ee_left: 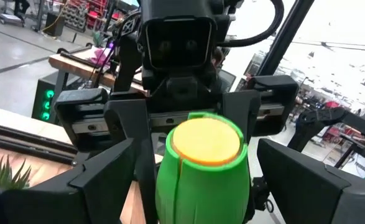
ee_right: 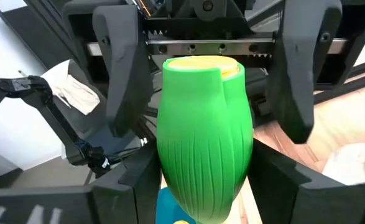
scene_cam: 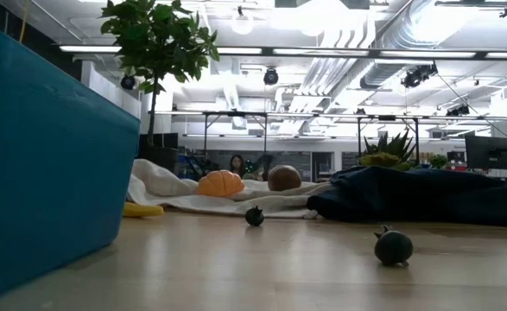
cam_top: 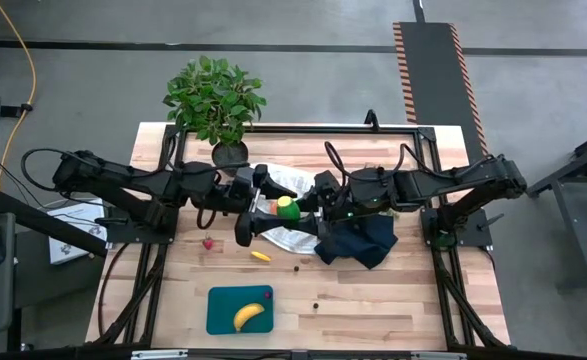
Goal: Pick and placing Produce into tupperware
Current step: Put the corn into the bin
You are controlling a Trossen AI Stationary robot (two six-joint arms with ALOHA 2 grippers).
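A green ribbed piece of produce (cam_top: 287, 208) with a flat yellow end (ee_left: 206, 142) hangs in the air above the white cloth (cam_top: 291, 240), between my two arms. My right gripper (ee_right: 204, 186) is shut on it. My left gripper (ee_left: 207, 186) faces it from the table's left, open, with one finger on each side of the yellow end and a gap on both sides. The teal tupperware (cam_top: 223, 300) stands near the front edge with a yellow banana (cam_top: 249, 317) lying in it. My right gripper pinches the green piece's two ribbed sides (ee_right: 170, 168) between its two fingers, at the end away from the yellow face. The fingers come about level from the table's right and lie along the piece. It is lifted clear, its yellow end toward my left gripper.
An orange piece (scene_cam: 221, 183) and a brown ball (scene_cam: 284, 178) lie on the white cloth. A navy cloth (cam_top: 358, 240) lies to the right. A red bit (cam_top: 208, 243), a yellow bit (cam_top: 260, 256) and dark bits (cam_top: 296, 267) lie on bare wood. A potted plant (cam_top: 216, 100) stands at the back.
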